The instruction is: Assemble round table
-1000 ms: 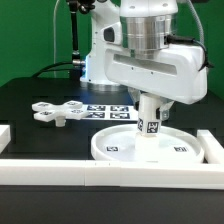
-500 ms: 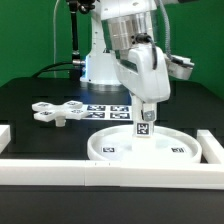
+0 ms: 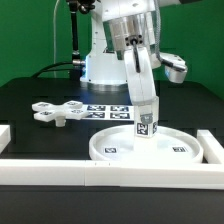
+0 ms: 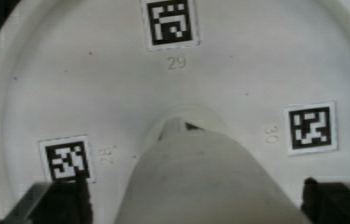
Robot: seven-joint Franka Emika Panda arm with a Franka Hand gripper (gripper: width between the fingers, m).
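Inside the pincer (image 4: 198,203), leg (image 3: 146,124) upright on disc (image 3: 178,151)

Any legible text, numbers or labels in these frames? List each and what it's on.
"29": faint, on the round disc, just under one tag, wrist view.
Square tags on the disc, leg, cross-shaped base and marker board: black-and-white patterns, no words.
"28" and "30": faint, on the disc, beside the other tags, wrist view.
Nothing else legible.

**Exterior view:** low camera just beyond the worktop's (image 3: 40,135) nearest edge, facing almost level across it toward the far edge, at middle distance.

**Wrist view:** very close, looking steeply down along the leg (image 4: 198,175) onto the disc (image 4: 83,80).

**Shared field:** the disc (image 3: 172,139) and upright leg (image 3: 146,124) by that nearest edge.
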